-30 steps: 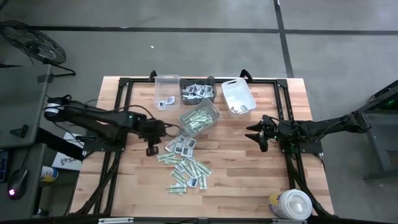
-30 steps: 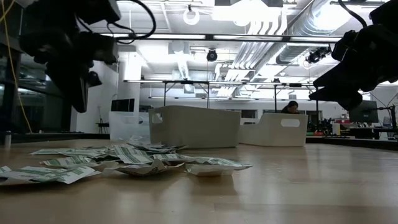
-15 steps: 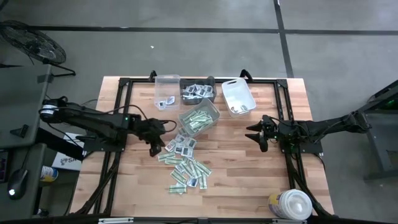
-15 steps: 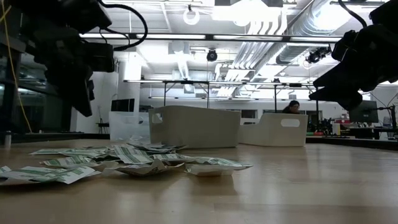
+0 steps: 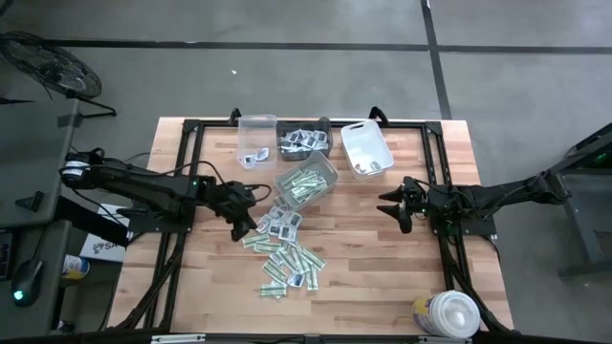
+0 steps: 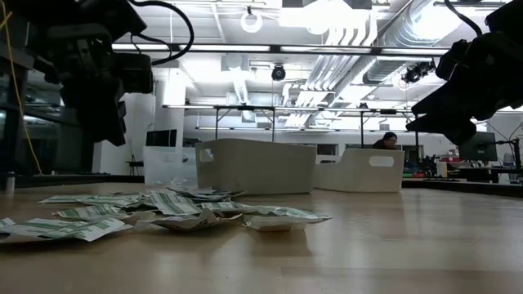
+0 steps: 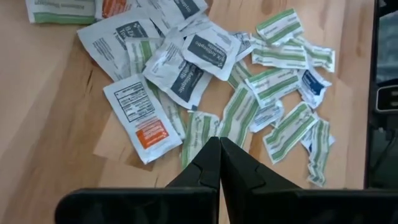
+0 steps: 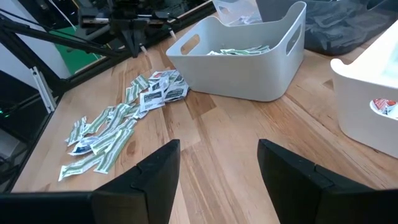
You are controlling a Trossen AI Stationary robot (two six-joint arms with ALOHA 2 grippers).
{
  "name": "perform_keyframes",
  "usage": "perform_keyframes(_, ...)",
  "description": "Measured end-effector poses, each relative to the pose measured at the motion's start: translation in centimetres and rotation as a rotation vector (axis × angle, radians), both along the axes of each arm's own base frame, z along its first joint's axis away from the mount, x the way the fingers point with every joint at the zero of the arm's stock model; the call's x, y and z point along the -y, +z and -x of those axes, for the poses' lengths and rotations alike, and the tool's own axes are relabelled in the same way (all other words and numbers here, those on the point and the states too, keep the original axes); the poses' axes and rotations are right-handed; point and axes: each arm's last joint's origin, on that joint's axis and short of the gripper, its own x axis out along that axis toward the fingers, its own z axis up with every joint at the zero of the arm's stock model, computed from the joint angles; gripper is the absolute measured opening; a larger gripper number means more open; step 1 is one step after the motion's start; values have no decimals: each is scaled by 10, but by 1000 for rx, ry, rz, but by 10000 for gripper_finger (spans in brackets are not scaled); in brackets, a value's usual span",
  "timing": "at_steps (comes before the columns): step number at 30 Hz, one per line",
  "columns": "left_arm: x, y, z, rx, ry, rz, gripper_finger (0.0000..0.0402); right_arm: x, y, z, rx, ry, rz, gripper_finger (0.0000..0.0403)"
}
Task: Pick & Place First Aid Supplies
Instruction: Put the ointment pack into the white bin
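From above we see the left tool (image 5: 239, 225) clenched with nothing in it, hanging over the wooden table (image 5: 382, 258) at the edge of the scattered packets (image 5: 284, 250), which spread away from it toward the table's middle and front. Beyond the tool stand a clear bin (image 5: 256, 140), a dark bin (image 5: 304, 141) holding squarish packets, a white bin (image 5: 366, 149), and a grey bin (image 5: 308, 180) filled with green-and-white strips. The right tool (image 5: 395, 208) waits released over bare wood, well apart from the packets, with a round white tub (image 5: 448, 314) near the table's front corner on its side. From table height we see the packets (image 6: 163, 208) lying flat in a low heap, the left tool (image 6: 102, 122) above them without touching, and the right tool (image 6: 453, 122) raised on the other side. Through the left wrist camera we see its fingers (image 7: 205, 171) pressed together, their tips above the green-and-white strips (image 7: 239, 115), with white packets with dark print (image 7: 186, 62) just past them. Through the right wrist camera its fingers (image 8: 155, 171) stand wide apart, and the packets (image 8: 118, 124) lie far ahead beside the grey bin (image 8: 249, 62).
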Motion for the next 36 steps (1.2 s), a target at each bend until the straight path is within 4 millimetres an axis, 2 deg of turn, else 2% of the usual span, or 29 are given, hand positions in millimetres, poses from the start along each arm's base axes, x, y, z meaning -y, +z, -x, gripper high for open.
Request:
perform_keyframes(5, -1, -3, 1, -7, 37, 10, 6, 0, 0, 0, 0, 0, 0, 208)
perform_keyframes(9, -1, -20, 10, -105, 166, 104, 25, 0, 0, 0, 0, 0, 0, 208)
perform_keyframes(13, -2, -35, 20, -193, 300, 206, 66, 0, 0, 0, 0, 0, 0, 208)
perform_keyframes(20, -4, -40, 19, -117, 442, 264, 159, 0, 0, 0, 0, 0, 0, 208)
perform_keyframes(24, -7, -45, 20, -134, 500, 285, 194, 0, 0, 0, 0, 0, 0, 208)
perform_keyframes(36, -8, -60, 9, -165, 494, 357, 202, 0, 0, 0, 0, -1, 0, 208)
